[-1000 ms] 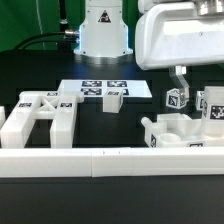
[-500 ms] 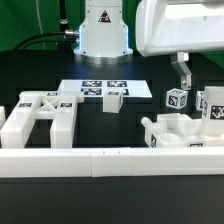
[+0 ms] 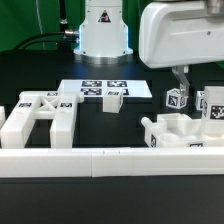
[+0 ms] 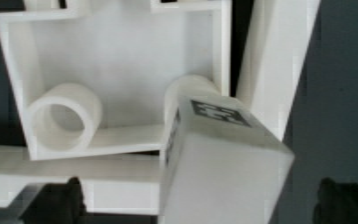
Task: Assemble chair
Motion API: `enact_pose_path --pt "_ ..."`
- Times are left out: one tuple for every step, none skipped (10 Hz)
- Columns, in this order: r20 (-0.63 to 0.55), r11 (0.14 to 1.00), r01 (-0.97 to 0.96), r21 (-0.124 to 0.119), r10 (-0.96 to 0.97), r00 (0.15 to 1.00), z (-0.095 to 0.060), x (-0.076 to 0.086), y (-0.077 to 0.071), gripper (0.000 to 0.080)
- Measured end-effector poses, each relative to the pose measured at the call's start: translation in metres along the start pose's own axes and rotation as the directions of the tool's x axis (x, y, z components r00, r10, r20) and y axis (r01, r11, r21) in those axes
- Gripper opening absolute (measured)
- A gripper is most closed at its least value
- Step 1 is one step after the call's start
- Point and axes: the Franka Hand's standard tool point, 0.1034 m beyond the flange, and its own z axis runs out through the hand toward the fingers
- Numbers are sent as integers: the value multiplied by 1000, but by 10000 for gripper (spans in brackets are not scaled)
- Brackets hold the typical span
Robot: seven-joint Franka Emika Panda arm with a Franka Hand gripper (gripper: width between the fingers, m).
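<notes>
- Exterior view: finds the gripper point(image 3: 181, 80) hanging over the end of the table point(image 3: 120, 195) at the exterior view's right, just above a tagged post point(image 3: 177, 98) and clear of it.
- Catches only one dark finger point(image 3: 180, 74) under the big white gripper body there, so cannot judge the spread from this side.
- Wrist view: settles it. Shows the fingertips point(image 4: 48, 203) parted wide, one on each side of the same tagged post point(image 4: 220, 150), with a dark gap on both sides and nothing gripped.
- Against half a second ago: puts the finger a little lower and slightly toward the exterior view's left.
- Against a second ago: puts it back at almost the same spot, with the spread unchanged throughout.
- Locates the chair point(image 3: 50, 122) as loose parts on the table:
  - a large slab-and-post piece point(image 3: 25, 118) toward the front corner at the exterior view's left
  - a walled piece point(image 3: 185, 132) toward the front corner at the exterior view's right
  - the same tagged post point(image 3: 213, 105), by the walled piece at that right end
  - a small tagged block point(image 3: 113, 99) mid-table, at the near edge of the marker board point(image 3: 95, 88)
- Leaves every part, the marker board and the long white rail point(image 3: 100, 160) along the front, just before both large pieces, exactly where they lay a second ago.
- Shows beyond the post, in the wrist view, a walled white frame point(image 4: 105, 55) with a round socket point(image 4: 60, 115) inside; cannot tell for certain which chair part that is.
</notes>
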Motion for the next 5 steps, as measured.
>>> enact_pose_path --pt "84 1000 0 5 0 996 3 -4 -1 649" --pt "104 1000 0 7 -1 995 4 2 -1 649" --pt "87 1000 1 6 -1 996 5 5 -1 649" --pt "89 1000 3 6 -4 996 7 4 -1 649" --pt "88 1000 6 6 -7 996 6 4 -1 528"
